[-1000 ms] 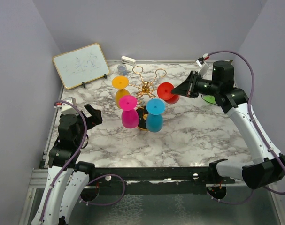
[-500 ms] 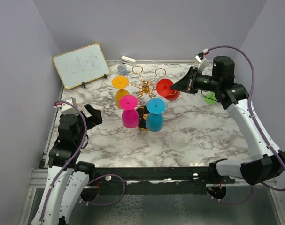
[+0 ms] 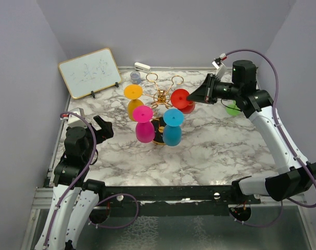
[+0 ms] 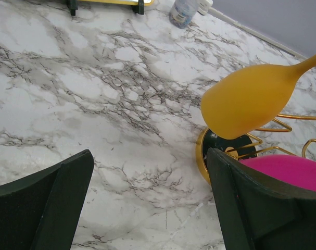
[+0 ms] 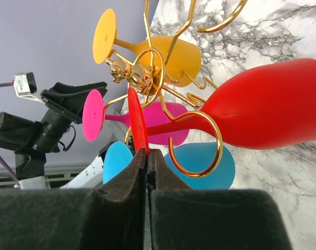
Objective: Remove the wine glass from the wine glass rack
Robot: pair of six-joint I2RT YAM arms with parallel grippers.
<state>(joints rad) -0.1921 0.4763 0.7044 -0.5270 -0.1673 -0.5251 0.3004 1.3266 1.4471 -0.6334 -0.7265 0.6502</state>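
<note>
Right wrist view: right gripper (image 5: 147,156) pinches the foot of the red plastic wine glass (image 5: 272,109) hanging in the gold wire wine glass rack (image 5: 127,73) — next, probably slide it out the ring's gap; left gripper (image 4: 147,172) gapes.

Gripper (image 5: 147,159) tight on red wine glass (image 5: 267,117) foot

Bright, even light from above fills all three views. The white grey-veined marble desk (image 3: 210,151) carries only faint, soft shadows and no harsh glare. The overhead view is sharp. In the wrist views, the black fingers (image 4: 38,208) of each tool look dark and soft-focused at the bottom edge. The red plastic wine glass (image 5: 272,109) shows a gentle sheen.
</note>
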